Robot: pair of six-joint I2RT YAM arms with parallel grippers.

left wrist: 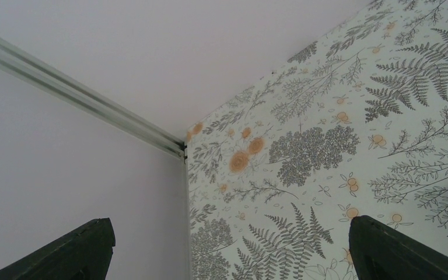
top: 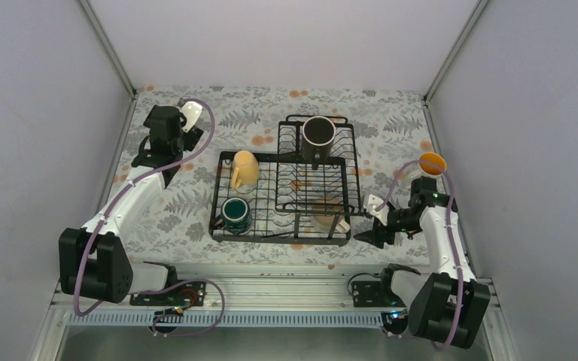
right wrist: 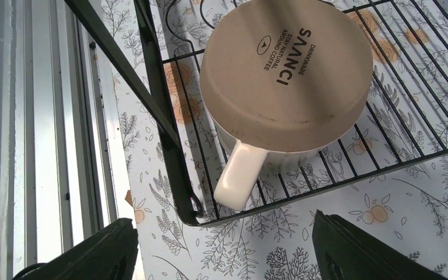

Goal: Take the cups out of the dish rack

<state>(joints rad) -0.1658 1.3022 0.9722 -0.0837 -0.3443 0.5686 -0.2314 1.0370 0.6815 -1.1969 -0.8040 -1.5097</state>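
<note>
- Top view: a black wire dish rack (top: 286, 197) sits in the middle of the fern-and-orange-patterned bench (top: 173, 218). Its smaller raised basket section is at the far side.
- A black mug (top: 318, 134) stands mouth up in that raised basket.
- A pale yellow mug (top: 244, 168) sits in the rack's left part. A dark teal-green mug (top: 235, 214) stands just in front of it, near the rack's near-left corner.
- A cream-white mug (top: 323, 213) sits upside down in the near-right part of the rack.
- A tall white mug with an orange inside (top: 432, 164) stands on the bench outside the rack, off to its right.
- The left arm (top: 132, 197) reaches to the far-left corner of the bench, well apart from the rack. The right pincer (top: 366, 235) hovers just beside the rack's near-right corner, pointing at it.
- Left wrist view: the left pincer (left wrist: 231, 227) is released. Its two dark fingers (left wrist: 87, 251) are spread wide, with only patterned cloth and the enclosure's corner between them.
- Right wrist view: the right pincer is released too, its fingers (right wrist: 99, 254) apart and grasping nothing.
- The cream-white mug rests base-up on the rack's wire floor, with printed lettering on its base. Its handle points towards the pincer and the rack's corner, and ends short of the fingers.
</note>
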